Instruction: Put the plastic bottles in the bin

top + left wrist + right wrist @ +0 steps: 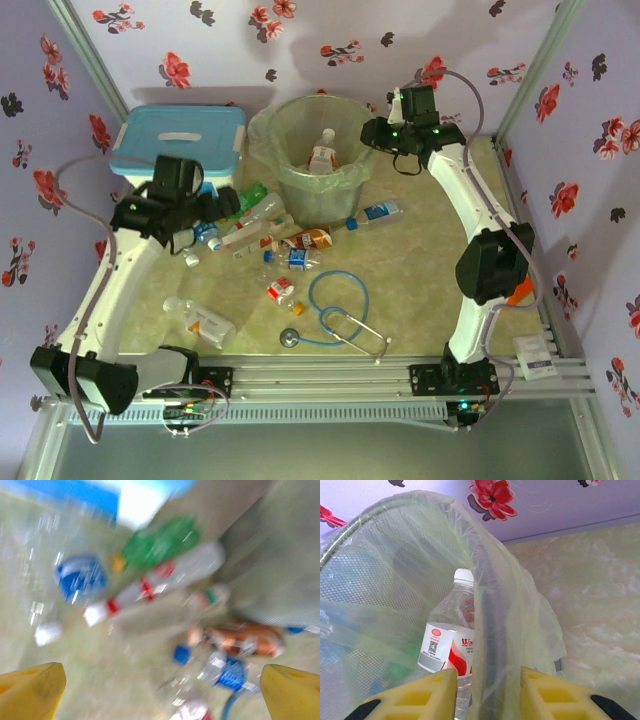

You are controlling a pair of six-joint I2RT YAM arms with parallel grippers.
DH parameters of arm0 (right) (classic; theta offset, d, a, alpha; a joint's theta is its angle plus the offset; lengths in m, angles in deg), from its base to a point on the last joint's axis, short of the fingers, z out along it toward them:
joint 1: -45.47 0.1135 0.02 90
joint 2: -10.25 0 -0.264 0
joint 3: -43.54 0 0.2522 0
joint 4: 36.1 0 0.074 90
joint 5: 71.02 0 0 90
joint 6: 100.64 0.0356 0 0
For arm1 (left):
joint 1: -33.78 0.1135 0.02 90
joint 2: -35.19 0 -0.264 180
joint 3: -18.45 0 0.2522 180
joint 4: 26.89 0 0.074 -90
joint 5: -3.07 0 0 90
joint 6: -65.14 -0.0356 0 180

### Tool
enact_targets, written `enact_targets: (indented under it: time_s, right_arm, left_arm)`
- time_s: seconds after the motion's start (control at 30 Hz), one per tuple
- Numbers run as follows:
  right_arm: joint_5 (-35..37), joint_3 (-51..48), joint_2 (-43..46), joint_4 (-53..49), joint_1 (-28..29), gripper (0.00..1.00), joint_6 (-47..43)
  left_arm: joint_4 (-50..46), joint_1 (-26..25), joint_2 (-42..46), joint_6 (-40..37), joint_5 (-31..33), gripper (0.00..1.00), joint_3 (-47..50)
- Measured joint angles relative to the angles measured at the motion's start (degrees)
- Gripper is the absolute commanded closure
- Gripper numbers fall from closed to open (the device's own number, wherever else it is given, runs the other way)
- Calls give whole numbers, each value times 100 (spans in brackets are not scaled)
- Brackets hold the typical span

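Beneath the left end effector [162, 692], jaws wide and empty: clear red-banded bottle [150, 586] on tabletop [420, 290], straight ahead, long axis slanting toward the bin [300, 190]. Right end effector [487, 682] narrow, clamping bin rim; white-capped bottle [451, 630] inside.

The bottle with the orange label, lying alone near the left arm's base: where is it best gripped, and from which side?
Probably at the middle of the bottle, from above, jaws across its width. It lies flat on its side, apart from the other bottles, so both long sides are free. The open left gripper is nearer; the right gripper seems clamped on the bin.
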State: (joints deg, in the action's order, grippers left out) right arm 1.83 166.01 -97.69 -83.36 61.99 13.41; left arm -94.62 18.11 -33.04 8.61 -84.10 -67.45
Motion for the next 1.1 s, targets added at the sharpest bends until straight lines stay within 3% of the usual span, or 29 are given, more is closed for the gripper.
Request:
enact_targets:
  time_s: [0.2, 0.57, 0.87, 1.1]
  right_arm:
    - [-2, 11, -59, 101, 0, 65, 2]
    - [0, 26, -83, 118, 0, 65, 0]
    - [-2, 22, -92, 162, 0, 65, 0]
    - [-2, 20, -103, 203, 0, 65, 2]
  left_arm:
    - [-680, 74, 852, 737, 20, 0, 1314]
    - [-1537, 107, 1421, 2031, 109, 0, 2269]
    - [-1515, 245, 1687, 2837, -151, 0, 3029]
    - [-881, 245, 1694, 3086, -181, 0, 3526]
